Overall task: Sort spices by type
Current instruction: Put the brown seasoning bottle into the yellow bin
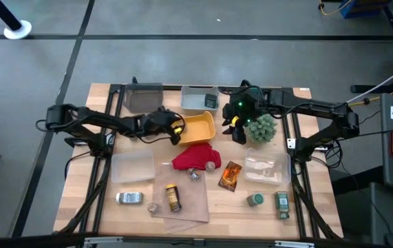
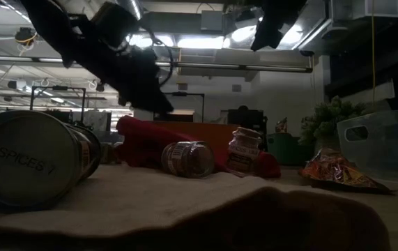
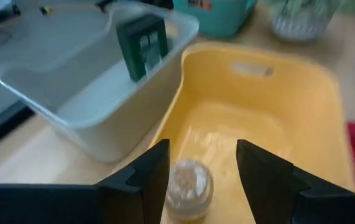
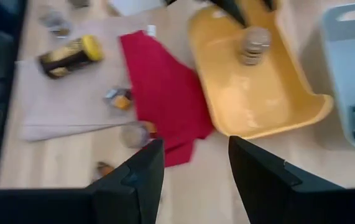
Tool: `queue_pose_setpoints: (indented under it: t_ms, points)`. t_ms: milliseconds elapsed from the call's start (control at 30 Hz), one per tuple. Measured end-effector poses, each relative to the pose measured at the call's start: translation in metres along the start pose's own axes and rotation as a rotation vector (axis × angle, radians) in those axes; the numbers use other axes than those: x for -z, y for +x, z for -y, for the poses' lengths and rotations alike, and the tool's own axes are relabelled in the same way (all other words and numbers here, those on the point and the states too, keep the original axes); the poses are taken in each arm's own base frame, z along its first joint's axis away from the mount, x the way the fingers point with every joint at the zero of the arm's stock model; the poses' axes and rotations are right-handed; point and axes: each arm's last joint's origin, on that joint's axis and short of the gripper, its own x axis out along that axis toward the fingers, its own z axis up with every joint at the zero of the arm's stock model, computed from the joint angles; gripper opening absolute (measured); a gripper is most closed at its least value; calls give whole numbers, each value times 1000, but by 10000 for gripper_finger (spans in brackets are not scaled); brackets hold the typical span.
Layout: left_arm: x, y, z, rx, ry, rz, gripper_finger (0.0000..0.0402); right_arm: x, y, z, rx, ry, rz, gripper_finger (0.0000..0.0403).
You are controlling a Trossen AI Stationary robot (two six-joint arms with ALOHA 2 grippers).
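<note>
The yellow bin [image 1: 197, 127] sits mid-worktop and holds 1 small tan-topped pot [image 3: 188, 184], standing upright on its floor near one end. Just beside it, the pale grey bin [image 3: 96, 93] holds a dark green tin [image 3: 143, 45] leaning against its wall; in the high view that bin [image 1: 197, 100] is on the far side of the yellow one, with a dark grey bin [image 1: 143, 97] to its left. 2 clear tubs sit nearer the front: one [image 1: 133, 167] on the left, and one [image 1: 266, 169] on the right whose contents are too faint to tell.

The left pincer [image 3: 203, 168] hangs over the yellow bin with its fingers [image 3: 152, 171] spread, holding nothing; the tan-topped pot stands just below the gap between them, free of both. The right pincer [image 4: 191, 165] hovers above the worktop close to the fuzzy green plant [image 1: 261, 128], fingers spread and empty, looking down on the red cloth [image 4: 161, 87] and the yellow bin.

The other spices lie loose toward the front. A yellow-capped brown bottle [image 1: 173, 198] lies on the tan mat [image 1: 182, 200], with a small pot [image 1: 153, 207] beside it. A silver tin [image 1: 129, 198] lies to the left. A silver-capped clear jar [image 2: 188, 158] lies on its side against the red cloth. An orange-brown foil sachet [image 1: 230, 176] lies right of the cloth, and a green-lidded jar [image 1: 255, 200] and a green tin [image 1: 282, 202] sit at the front right.
</note>
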Motion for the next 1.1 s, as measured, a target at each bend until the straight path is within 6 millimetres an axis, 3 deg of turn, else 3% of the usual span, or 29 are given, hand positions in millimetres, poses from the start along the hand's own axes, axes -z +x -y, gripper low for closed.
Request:
queue_pose_setpoints:
  t_ms: [200,400,633,800,1100]
  points:
    - [-24,-26,-3,26,-39,126,173,-1,8,-15,-58,-10,-19,179]
    - [-38,-49,-5,52,-65,214,173,0,37,-48,-63,-155,-88,179]
    - [-35,-54,-1,71,-52,176,172,8,87,-82,57,-286,-212,179]
    - [-28,-56,5,92,-42,114,172,19,123,-100,41,-337,-294,179]
    - [-23,-59,15,128,-16,87,172,29,168,-109,172,-401,-335,179]
